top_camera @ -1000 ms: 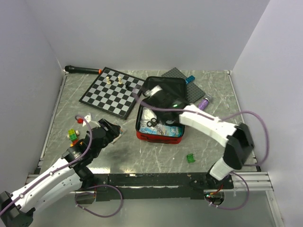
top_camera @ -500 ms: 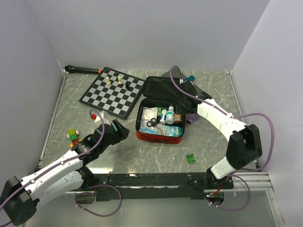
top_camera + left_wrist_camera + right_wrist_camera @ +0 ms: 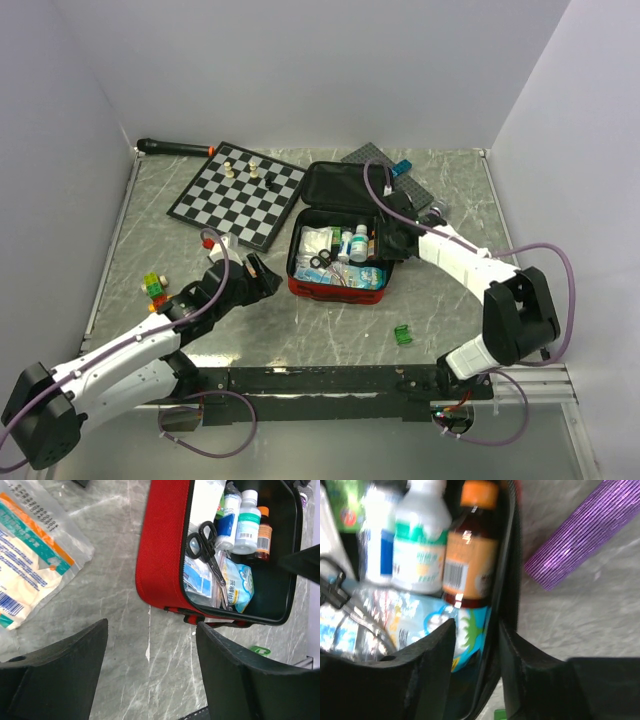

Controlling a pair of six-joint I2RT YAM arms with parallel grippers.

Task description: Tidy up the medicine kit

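The medicine kit (image 3: 335, 288) lies open mid-table, red walls (image 3: 160, 555), black lid folded back. Inside are black scissors (image 3: 207, 542), white bottles (image 3: 247, 522), a brown bottle with an orange cap (image 3: 470, 565) and a blue packet (image 3: 239, 587). My right gripper (image 3: 476, 626) straddles the kit's right wall (image 3: 507, 570), one finger inside and one outside; it is partly closed, with a gap still showing on the inner side. My left gripper (image 3: 150, 630) hovers open over bare table just left of the kit. A clear plastic dressing packet (image 3: 35, 565) lies to its left.
A chessboard (image 3: 238, 192) with a few pieces sits at back left, and a black-handled tool (image 3: 175, 147) lies against the back wall. A purple tube (image 3: 585, 535) lies right of the kit on the table. There is a green block (image 3: 403, 335) near front and coloured blocks (image 3: 155, 287) at left.
My right gripper came off the lid area, dropped to the kit's right wall and narrowed its jaws. My left gripper moved right, closer to the kit.
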